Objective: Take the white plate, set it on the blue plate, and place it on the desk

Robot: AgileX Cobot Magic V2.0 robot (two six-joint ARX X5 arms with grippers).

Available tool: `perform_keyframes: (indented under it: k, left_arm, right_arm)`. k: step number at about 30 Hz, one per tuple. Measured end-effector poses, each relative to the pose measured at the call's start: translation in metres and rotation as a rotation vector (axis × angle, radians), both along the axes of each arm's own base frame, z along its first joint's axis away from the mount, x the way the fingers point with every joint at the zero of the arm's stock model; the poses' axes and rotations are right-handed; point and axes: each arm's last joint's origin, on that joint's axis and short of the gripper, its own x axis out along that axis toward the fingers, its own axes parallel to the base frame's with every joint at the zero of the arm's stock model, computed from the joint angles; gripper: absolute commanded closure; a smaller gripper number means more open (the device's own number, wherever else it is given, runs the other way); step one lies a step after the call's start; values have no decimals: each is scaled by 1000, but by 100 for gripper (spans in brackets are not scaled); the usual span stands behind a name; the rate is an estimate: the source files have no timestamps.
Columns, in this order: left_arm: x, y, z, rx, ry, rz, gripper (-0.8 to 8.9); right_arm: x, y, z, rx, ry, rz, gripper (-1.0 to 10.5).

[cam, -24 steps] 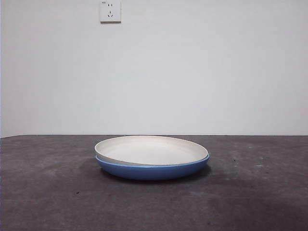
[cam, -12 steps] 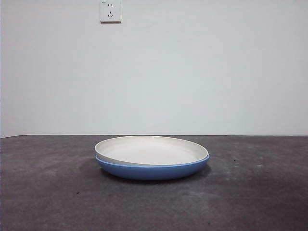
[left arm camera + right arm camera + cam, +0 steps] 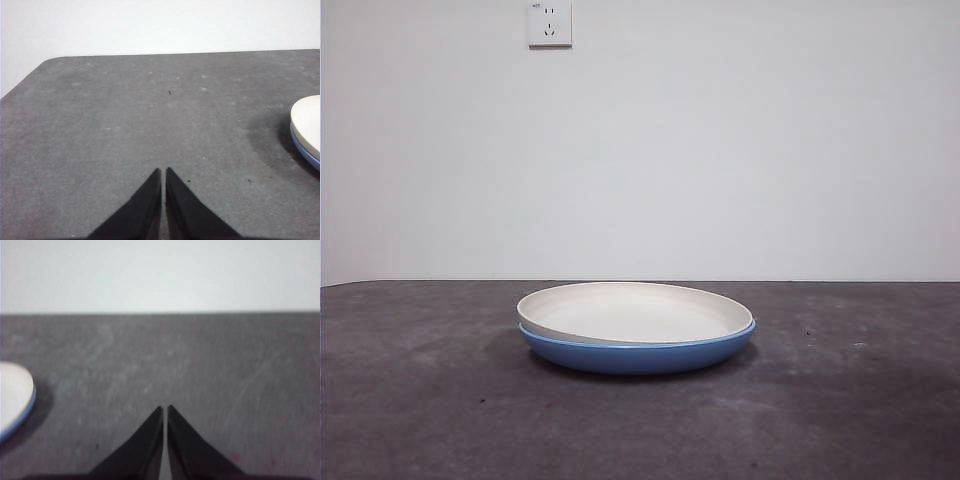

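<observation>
The white plate point(image 3: 635, 312) rests inside the blue plate point(image 3: 638, 352), both stacked on the desk point(image 3: 420, 400) in the middle of the front view. The stack's edge shows in the left wrist view as the white plate point(image 3: 309, 120) over a strip of the blue plate point(image 3: 303, 150), and in the right wrist view as the white plate point(image 3: 14, 395) over a thin blue plate rim point(image 3: 24, 417). My left gripper point(image 3: 163, 171) is shut and holds nothing, well apart from the stack. My right gripper point(image 3: 165, 408) is also shut and holds nothing, on the stack's other side.
A white wall stands behind the desk, with a socket point(image 3: 549, 23) high on it. The desk's rounded corner point(image 3: 47, 62) appears in the left wrist view.
</observation>
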Motion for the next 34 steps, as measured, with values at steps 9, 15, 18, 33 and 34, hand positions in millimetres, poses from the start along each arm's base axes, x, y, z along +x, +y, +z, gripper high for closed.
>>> perform_keyframes:
  k: [9,15,18,33,34]
  left_arm:
    - [0,0,0,0,0,0,797]
    - [0,0,0,0,0,0,797]
    - [0,0,0,0,0,0,797]
    - [0,0,0,0,0,0,797]
    - [0,0,0,0,0,0,797]
  right_arm:
    - [-1,0,-4,5,47,-1,939]
    - [-1,0,-4,5,47,-1,939]
    - [-1,0,-4,5,47,-1,939]
    - [-1,0,-4,5,47,-1,939]
    - [-1,0,-4,5,47,-1,939]
